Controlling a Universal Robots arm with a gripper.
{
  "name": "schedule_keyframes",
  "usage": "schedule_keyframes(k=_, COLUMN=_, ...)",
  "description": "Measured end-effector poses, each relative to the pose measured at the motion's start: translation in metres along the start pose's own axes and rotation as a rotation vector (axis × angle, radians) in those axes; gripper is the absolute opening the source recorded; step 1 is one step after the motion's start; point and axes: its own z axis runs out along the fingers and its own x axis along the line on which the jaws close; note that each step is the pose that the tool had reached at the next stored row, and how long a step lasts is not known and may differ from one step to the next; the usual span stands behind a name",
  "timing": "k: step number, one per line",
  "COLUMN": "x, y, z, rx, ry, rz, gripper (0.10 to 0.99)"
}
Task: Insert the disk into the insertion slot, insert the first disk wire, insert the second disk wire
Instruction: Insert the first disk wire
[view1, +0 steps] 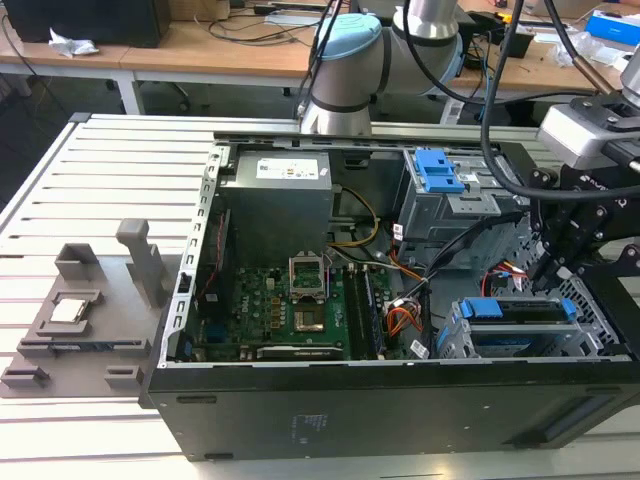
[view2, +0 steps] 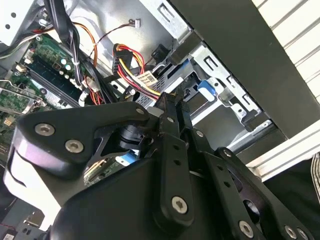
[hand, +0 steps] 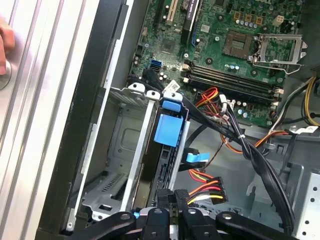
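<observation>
The disk (view1: 520, 312) in its blue carrier (hand: 167, 129) sits inside the insertion slot (view1: 455, 342), the low grey perforated cage (hand: 120, 145) at the exterior view's right front of the open computer case. My gripper (view1: 553, 272) hangs just above the cage's far end. In both wrist views its fingers (hand: 166, 199) stand pressed close together at the end of a red, yellow and black disk wire bundle (hand: 206, 186), beside the disk's rear edge. That bundle (view2: 134, 67) runs up to the fingertips (view2: 172, 106). A thin blue flat wire (hand: 197, 156) lies loose nearby.
A taller grey cage with a blue plastic piece (view1: 440, 170) stands behind the low one. The motherboard (view1: 300, 310) and power supply (view1: 275, 200) fill the case's left half. Black cable bundles (hand: 250, 150) cross beside the cage. A hand (hand: 4, 40) rests outside the case.
</observation>
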Motion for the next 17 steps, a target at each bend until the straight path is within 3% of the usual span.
schedule_keyframes(k=3, x=-0.0007, y=0.0034, z=0.0003, rx=-0.001, ry=-0.0005, rz=0.013, gripper=0.165)
schedule_keyframes(k=11, x=-0.0008, y=0.0034, z=0.0003, rx=-0.001, ry=-0.001, rz=0.024, gripper=0.165)
schedule_keyframes(k=17, x=-0.0008, y=0.0034, z=0.0005, rx=-0.006, ry=-0.0073, rz=0.144, gripper=0.165)
